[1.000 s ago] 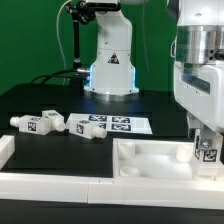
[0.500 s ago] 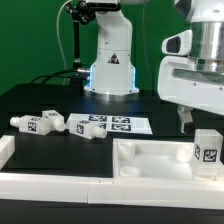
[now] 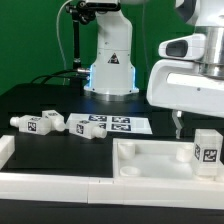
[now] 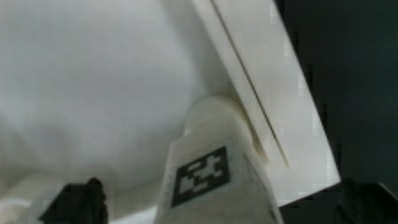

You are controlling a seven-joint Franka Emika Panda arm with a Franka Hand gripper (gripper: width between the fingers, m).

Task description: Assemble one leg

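Exterior view: gripper [image 3: 178,124] mostly cut off at the frame edge, jaws open; moved sideways since half a second ago, clear of the leg [image 3: 208,148] standing upright in the tabletop [image 3: 150,160] corner. Wrist view: blurred leg [image 4: 222,165] below, both fingertips visible.

leg [image 3: 207,147] upright in the tabletop's [image 3: 150,158] right corner socket | gripper [image 3: 178,122] above and just left of it, apart, jaws open | three more legs [image 3: 36,122] [image 3: 82,126] lying on the black table [image 3: 40,95] at left | marker board [image 3: 118,125] flat, mid-table | arm base [image 3: 111,60] far behind
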